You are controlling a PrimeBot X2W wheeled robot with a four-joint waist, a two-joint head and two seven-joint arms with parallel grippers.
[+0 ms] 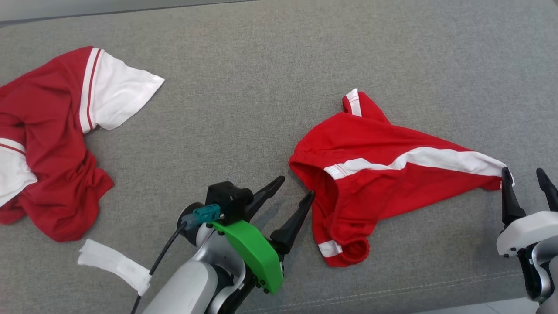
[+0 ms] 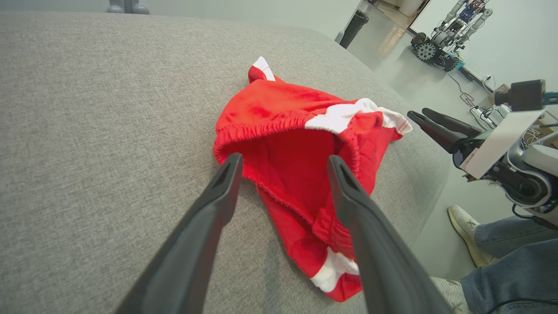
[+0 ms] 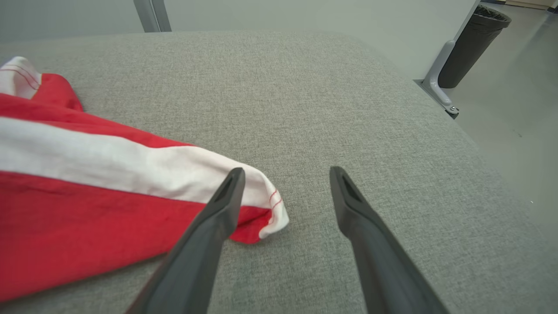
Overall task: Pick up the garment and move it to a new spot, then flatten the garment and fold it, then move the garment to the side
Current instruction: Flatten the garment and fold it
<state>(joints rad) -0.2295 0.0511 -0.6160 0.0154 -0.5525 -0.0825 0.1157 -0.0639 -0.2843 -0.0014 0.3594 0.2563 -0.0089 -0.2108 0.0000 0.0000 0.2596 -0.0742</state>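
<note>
The left gripper [image 1: 296, 185], at 6 o'clock in the head view, stands open and empty, one fingertip just beside the waistband of the shorts [image 1: 370, 174]. A white strip [image 1: 113, 261] lies at 7 o'clock. The right gripper [image 1: 522, 171], at 4 o'clock, is open too, with one finger over the striped leg end and the other over bare table [image 1: 244, 65].

The shorts lie rumpled at 3 o'clock, waistband gaping. I judge that flattening, folding and moving aside are all left to do. A red and white shirt [image 1: 52, 144] lies at 9 o'clock.

The left wrist view adds a person's shoe [image 2: 464, 226] beyond the table edge and, far off at 1 o'clock, another robot [image 2: 440, 35]. The right wrist view shows a dark bin [image 3: 473, 43].
</note>
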